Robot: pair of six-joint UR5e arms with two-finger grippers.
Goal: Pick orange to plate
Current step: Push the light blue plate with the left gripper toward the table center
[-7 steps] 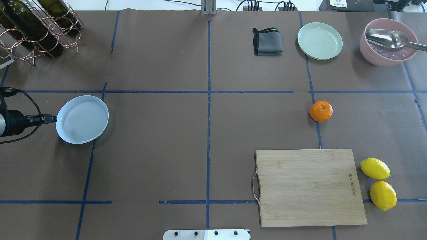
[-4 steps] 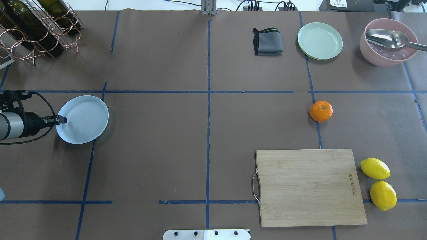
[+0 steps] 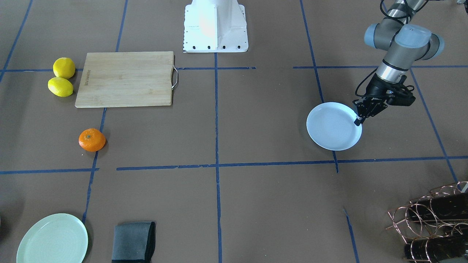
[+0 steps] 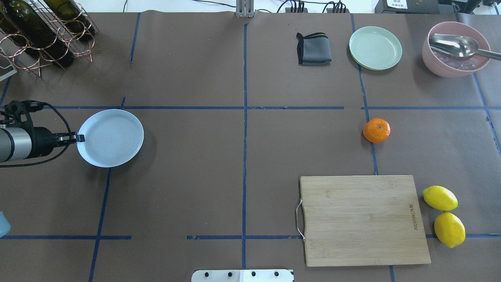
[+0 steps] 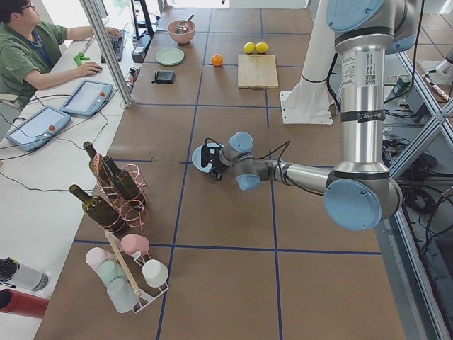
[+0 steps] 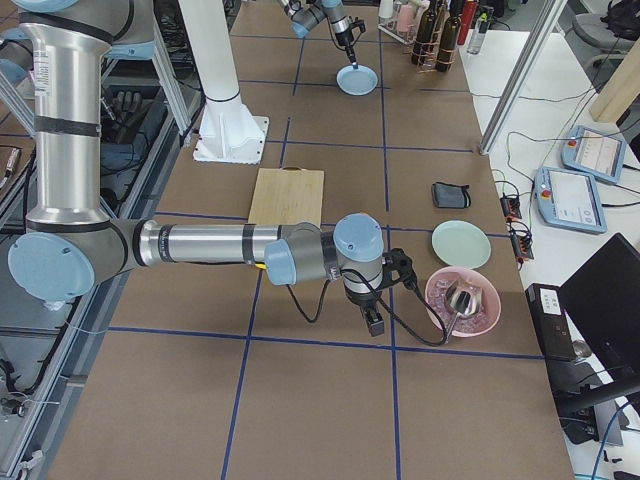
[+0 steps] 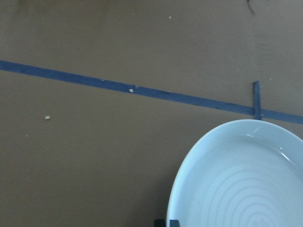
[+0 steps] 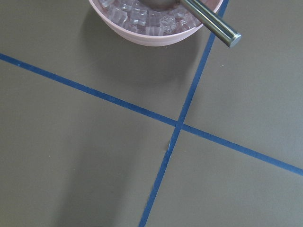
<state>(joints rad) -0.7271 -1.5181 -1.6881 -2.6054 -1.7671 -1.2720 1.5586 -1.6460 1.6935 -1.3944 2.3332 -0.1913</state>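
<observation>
- The orange [image 4: 376, 130] sits on the brown table [image 4: 195, 176], on a blue tape line [image 4: 369, 117] in the robot's right half, with nothing touching it.
- It lies between the bamboo cutting board [image 4: 364, 219] and the pale green plate [image 4: 375, 47], apart from both. Two lemons [image 4: 440, 197] lie just beside the board's far edge.
- The plate [image 4: 113, 135], pale blue-white, is in the robot's left half, well apart from the orange.
- The left arm comes in low from the table's side, its wrist angled down toward the plate's outer rim.
- The left gripper [image 4: 80, 138] meets that rim. Its fingers are drawn close together and appear clamped on the edge, one tip on each side in the wrist view.
- The right arm stretches low over the table with its wrist pointing down.
- The right gripper [image 6: 376, 324] hangs near the pink bowl [image 4: 450, 67], which holds ice cubes [image 8: 137, 16] and a metal spoon [image 4: 454, 45]. I cannot tell whether its fingers are apart or together.
</observation>
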